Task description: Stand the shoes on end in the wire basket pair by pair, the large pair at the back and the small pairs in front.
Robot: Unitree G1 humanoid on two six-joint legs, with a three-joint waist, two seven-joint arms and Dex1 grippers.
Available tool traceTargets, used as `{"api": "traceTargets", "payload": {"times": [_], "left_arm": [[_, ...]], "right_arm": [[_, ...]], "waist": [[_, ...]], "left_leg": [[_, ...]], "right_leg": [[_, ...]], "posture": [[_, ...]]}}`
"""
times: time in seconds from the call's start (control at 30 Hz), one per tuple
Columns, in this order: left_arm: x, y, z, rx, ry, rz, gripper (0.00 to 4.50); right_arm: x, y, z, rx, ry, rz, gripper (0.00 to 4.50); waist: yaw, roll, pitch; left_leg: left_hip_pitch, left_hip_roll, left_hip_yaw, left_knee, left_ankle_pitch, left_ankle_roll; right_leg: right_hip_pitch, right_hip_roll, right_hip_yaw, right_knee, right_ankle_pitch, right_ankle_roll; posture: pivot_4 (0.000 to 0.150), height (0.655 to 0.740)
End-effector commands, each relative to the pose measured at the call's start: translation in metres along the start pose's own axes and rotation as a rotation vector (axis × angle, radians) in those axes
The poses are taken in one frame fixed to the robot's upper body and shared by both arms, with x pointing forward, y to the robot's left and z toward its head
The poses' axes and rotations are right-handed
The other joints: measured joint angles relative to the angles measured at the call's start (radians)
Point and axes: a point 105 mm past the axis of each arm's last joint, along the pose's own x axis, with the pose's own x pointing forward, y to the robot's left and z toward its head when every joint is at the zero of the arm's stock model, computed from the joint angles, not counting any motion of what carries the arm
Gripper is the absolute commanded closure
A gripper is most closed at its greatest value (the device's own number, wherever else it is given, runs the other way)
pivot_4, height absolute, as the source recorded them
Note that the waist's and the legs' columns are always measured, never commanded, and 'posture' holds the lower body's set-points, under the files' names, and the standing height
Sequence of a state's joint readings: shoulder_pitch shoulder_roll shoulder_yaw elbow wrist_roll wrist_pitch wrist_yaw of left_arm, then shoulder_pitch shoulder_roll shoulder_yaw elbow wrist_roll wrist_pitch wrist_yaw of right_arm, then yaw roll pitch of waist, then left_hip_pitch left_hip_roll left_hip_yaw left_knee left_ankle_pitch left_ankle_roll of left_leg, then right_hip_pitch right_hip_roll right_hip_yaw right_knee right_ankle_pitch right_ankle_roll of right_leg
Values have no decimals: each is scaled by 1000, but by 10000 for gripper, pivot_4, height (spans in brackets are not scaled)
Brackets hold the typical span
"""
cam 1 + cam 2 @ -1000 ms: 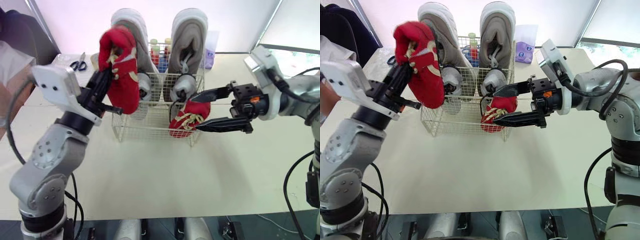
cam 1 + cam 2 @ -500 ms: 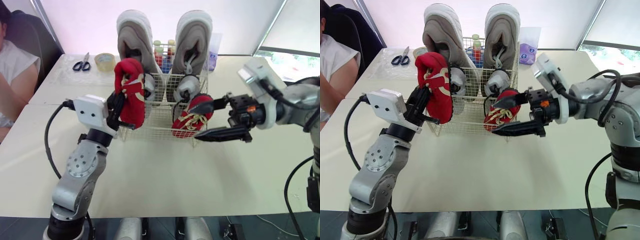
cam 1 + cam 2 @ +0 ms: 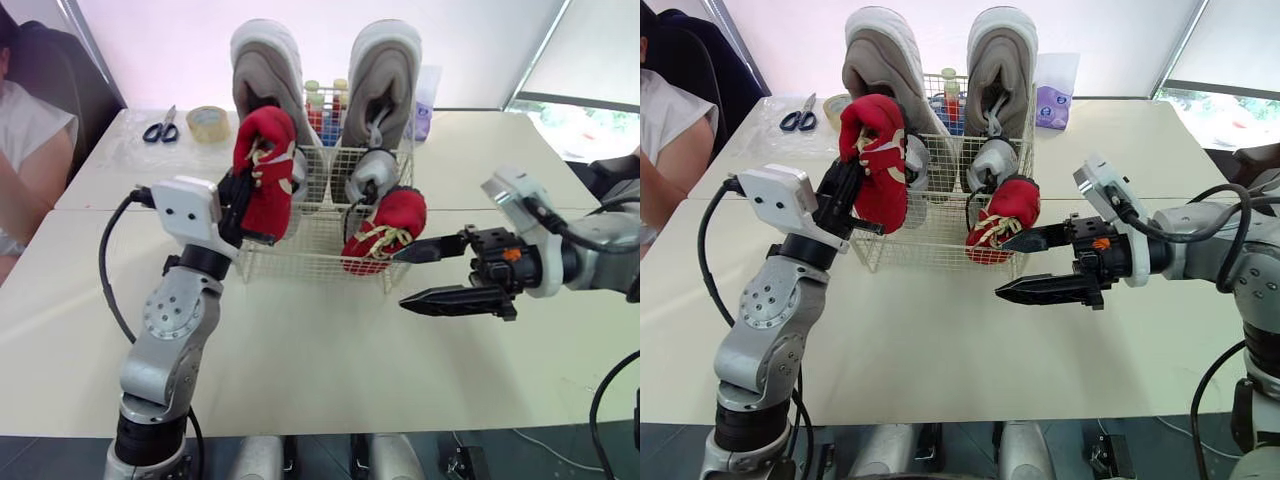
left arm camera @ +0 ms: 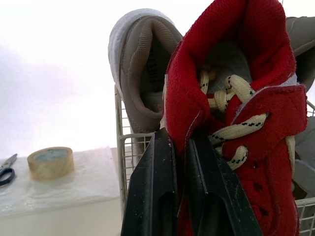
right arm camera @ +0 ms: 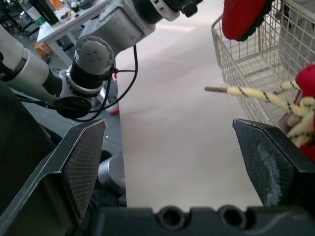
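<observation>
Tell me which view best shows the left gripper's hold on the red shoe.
Left wrist view: the left gripper's two fingers pinch the red shoe's collar beside the laces. Eye views show the shoe upright at the wire basket's front left, grip partly hidden; right wrist view catches its lower end.

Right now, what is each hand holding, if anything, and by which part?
The left hand pinches a red shoe by the rim of its opening. The right hand is open and holds nothing.
</observation>
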State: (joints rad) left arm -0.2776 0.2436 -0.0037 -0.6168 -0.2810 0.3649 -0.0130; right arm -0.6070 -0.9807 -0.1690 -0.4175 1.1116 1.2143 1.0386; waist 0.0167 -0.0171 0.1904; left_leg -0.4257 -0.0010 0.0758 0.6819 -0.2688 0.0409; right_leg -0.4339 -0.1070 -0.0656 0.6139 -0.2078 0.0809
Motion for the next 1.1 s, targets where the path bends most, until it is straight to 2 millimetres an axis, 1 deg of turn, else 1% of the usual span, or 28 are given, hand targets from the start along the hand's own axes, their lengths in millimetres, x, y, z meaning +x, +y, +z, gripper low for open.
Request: {"api": "traceTargets", "payload": {"times": [0.03, 0.13, 0.17, 0.23, 0.4, 0.53, 0.7, 0.8, 0.83, 0.87, 0.9, 0.97, 1.1], "left_arm": [[-5, -1, -5, 14, -8, 11, 43819], [-13, -2, -27, 23, 50, 14, 43819], [-16, -2, -34, -19, 69, 25, 43819], [-20, -2, -42, -40, 88, 36, 43819], [-24, 2, -41, -33, 85, 40, 43819], [-31, -1, -46, -130, 120, 30, 43819], [-38, 0, -45, -120, 147, 21, 43819], [-42, 3, -43, -135, 160, 24, 33735], [-43, 4, -43, -135, 167, 27, 28070], [-44, 7, -41, -143, 181, 35, 24785], [-47, 8, -39, -162, 195, 28, 18920], [-53, 7, -34, -195, 220, -1, 18920], [-73, 1, -29, -265, 312, -73, 18920]], "right_arm": [[-2, 7, 6, -39, -16, 9, 0], [-2, 9, 5, -28, -17, 14, 0], [-2, 9, 6, -25, -21, 12, 0], [-2, 9, 6, -17, -35, 8, 0], [-2, 9, 6, -7, -50, -4, 0], [1, 5, 5, -2, -64, -18, 0], [2, 4, 3, 0, -73, -23, 0], [3, 3, 2, 4, -78, -23, 0], [4, 3, 2, 5, -79, -23, 0], [4, 3, 1, 6, -78, -24, 0], [4, 3, 0, 8, -78, -24, 0], [4, 3, -1, 11, -77, -22, 0], [4, 5, -5, 19, -68, -14, 0]], "waist": [[1, 0, 0], [-1, 0, 0], [-1, 1, -1], [-1, 3, -3], [-1, 5, -5], [-2, 6, -6], [-1, 6, -6], [-2, 6, -6], [-2, 6, -5], [-1, 6, -5], [-2, 6, -5], [-3, 6, -5], [-5, 6, -5]], "left_leg": [[0, 0, 0, 0, 0, 0], [0, 0, 0, 0, -1, 1], [0, 0, 0, 0, -1, 1], [1, 0, 0, 1, -1, 1], [2, 1, 0, 1, -1, 1], [3, 1, 0, 1, -1, 1], [2, 1, 0, 1, -1, 1], [2, 1, 0, 1, -1, 1], [1, 1, 0, 1, -1, 1], [1, 1, 0, 1, -1, 1], [1, 1, 0, 1, -1, 1], [1, 1, 0, 1, -1, 1], [0, 2, 0, 1, -1, 1]], "right_leg": [[0, 0, 0, 0, 0, 0], [0, 0, 0, 0, 0, 0], [1, 0, 0, 0, 0, 0], [1, 0, 0, 0, 0, 0], [2, 0, 0, 0, 0, 0], [3, 0, 0, -1, 0, 0], [2, 1, 0, -1, 0, 0], [2, 1, 0, -1, 0, 0], [2, 1, 0, -1, 0, 0], [1, 1, 0, -1, 0, 0], [1, 1, 0, -1, 0, 0], [1, 1, 0, -1, 0, 0], [0, 2, 1, -1, -1, 0]], "posture": [[1500, 7400], [1500, 7400], [1500, 7400], [1500, 7400], [1500, 7400], [1500, 7400], [1500, 7400], [1500, 7400], [1500, 7400], [1500, 7400], [1500, 7400], [1500, 7400], [1500, 7400]]}}
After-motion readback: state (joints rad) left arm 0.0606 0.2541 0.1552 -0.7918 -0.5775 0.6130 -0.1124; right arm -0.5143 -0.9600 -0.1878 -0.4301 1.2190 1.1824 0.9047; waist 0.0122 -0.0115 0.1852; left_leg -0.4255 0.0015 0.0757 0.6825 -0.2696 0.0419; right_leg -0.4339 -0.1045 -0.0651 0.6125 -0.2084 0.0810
